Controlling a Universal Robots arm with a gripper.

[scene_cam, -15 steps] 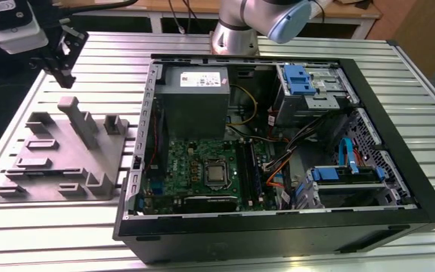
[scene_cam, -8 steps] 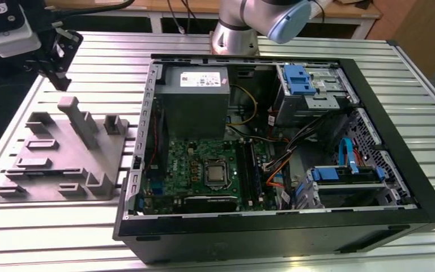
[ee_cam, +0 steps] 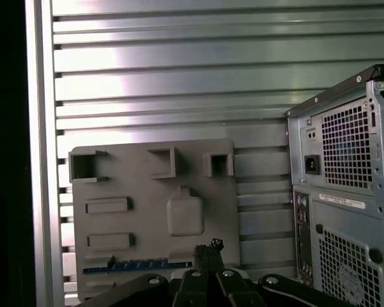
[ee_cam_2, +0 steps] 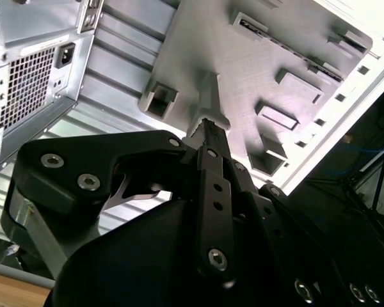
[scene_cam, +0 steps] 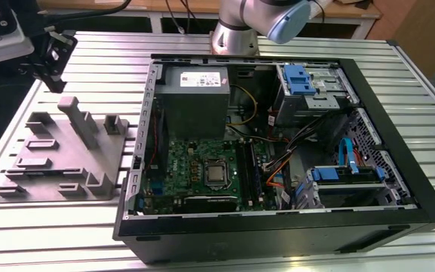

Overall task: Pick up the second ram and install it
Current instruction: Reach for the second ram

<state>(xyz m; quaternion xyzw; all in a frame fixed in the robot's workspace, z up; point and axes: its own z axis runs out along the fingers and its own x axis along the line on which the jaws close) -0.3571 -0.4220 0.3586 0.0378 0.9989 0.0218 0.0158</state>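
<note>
Above the grey moulded tray [scene_cam: 51,170], on the exterior view's left, our gripper [scene_cam: 55,86] hangs clear of everything. In both wrist views its fingertips [ee_cam_2: 208,126] [ee_cam: 208,248] are pressed together with nothing between them. Right beneath, we see the tray's upright post [ee_cam: 184,214] in the middle of the plate. The second ram [ee_cam: 137,264] stands on edge in a long narrow slot along one end of the tray, showing as a thin dark-blue strip in the first wrist view and as a dark line [ee_cam_2: 288,48] in the second wrist view.

Further out, on the slatted aluminium table [scene_cam: 202,42], the open computer case [scene_cam: 278,232] lies to the exterior view's right, close beside the tray. Inside it the green motherboard [scene_cam: 195,158] faces up. Its long black memory slots [scene_cam: 254,170] run just right of the CPU socket [scene_cam: 216,173].

We judge that the pick-up is the step in hand and that nothing has been grasped. Taking the stick calls for parting the fingers, lining them up square across its thin top edge, and descending without fouling the post or the slot's end brackets.
</note>
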